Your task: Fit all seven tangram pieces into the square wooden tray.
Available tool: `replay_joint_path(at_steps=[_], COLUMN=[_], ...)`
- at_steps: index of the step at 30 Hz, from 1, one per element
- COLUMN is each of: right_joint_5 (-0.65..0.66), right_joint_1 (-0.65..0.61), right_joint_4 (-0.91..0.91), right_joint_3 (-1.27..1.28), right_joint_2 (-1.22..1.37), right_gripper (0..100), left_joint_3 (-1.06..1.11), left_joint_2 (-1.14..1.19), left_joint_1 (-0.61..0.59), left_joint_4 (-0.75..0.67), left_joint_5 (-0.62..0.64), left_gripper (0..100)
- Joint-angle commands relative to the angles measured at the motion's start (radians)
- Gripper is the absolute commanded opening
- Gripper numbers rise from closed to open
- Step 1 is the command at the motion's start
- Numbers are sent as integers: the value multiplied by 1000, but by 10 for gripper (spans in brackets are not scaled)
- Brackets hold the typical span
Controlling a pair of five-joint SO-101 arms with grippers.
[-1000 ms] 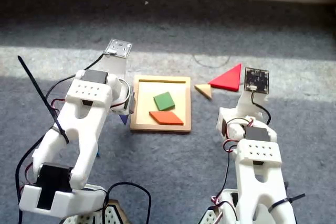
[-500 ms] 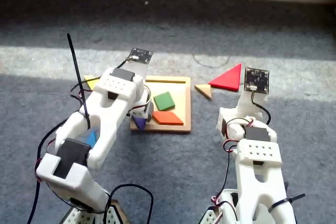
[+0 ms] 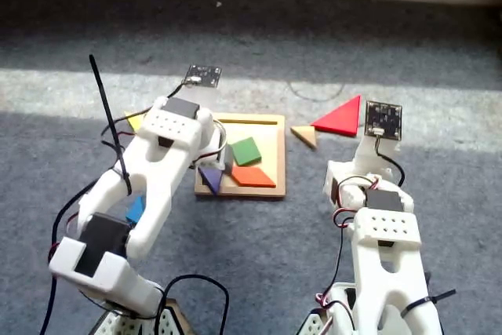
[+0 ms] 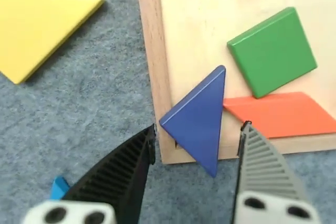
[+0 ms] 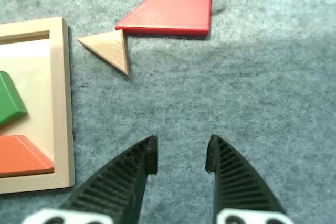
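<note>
The square wooden tray (image 3: pixel 239 119) holds a green square (image 3: pixel 245 151) and an orange parallelogram (image 3: pixel 252 176). A dark blue triangle (image 4: pixel 199 119) lies tilted across the tray's rim (image 4: pixel 149 51) at its near-left corner. My left gripper (image 4: pixel 198 129) stands open around that triangle, and neither finger visibly touches it. My right gripper (image 5: pixel 180 156) is open over bare carpet, right of the tray. A red triangle (image 5: pixel 176 6) and a small plain-wood triangle (image 5: pixel 109 47) lie beyond it. A yellow triangle (image 4: pixel 37 22) lies left of the tray.
A small light-blue piece (image 3: pixel 135 209) lies on the carpet under the left arm, near its elbow. A black cable tie (image 3: pixel 106 115) sticks up from that arm. Grey carpet covers the whole floor, with a sunlit band across the far part.
The left arm swung from the tray's left side over to its near-left corner, bringing the dark blue triangle, which now rests across the rim. The right arm has not moved.
</note>
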Motion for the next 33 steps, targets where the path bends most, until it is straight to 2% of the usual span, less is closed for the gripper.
replay_joint_path(at_steps=[1, 4, 8, 11, 15, 24, 33], right_joint_5=[12, 12, 12, 12, 12, 12, 12], right_joint_1=[15, 15, 15, 15, 13, 10, 8], right_joint_4=[-19, -19, -19, -19, -19, -19, -19], right_joint_3=[-4, -5, -5, -5, -5, -5, -5], right_joint_2=[-35, -35, -35, -35, -35, -35, -31], right_gripper=[152, 152, 152, 152, 152, 152, 152], left_joint_3=[59, 130, 237, 335, 426, 440, 472], left_joint_2=[-133, -219, -317, -360, -366, -363, -361], left_joint_1=[-42, -76, -79, -81, -76, -71, 13], left_joint_4=[14, 8, -3, -110, -242, -265, -333], left_joint_5=[12, -5, -158, -218, -302, -315, -315], left_gripper=[262, 262, 262, 248, 162, 169, 169])
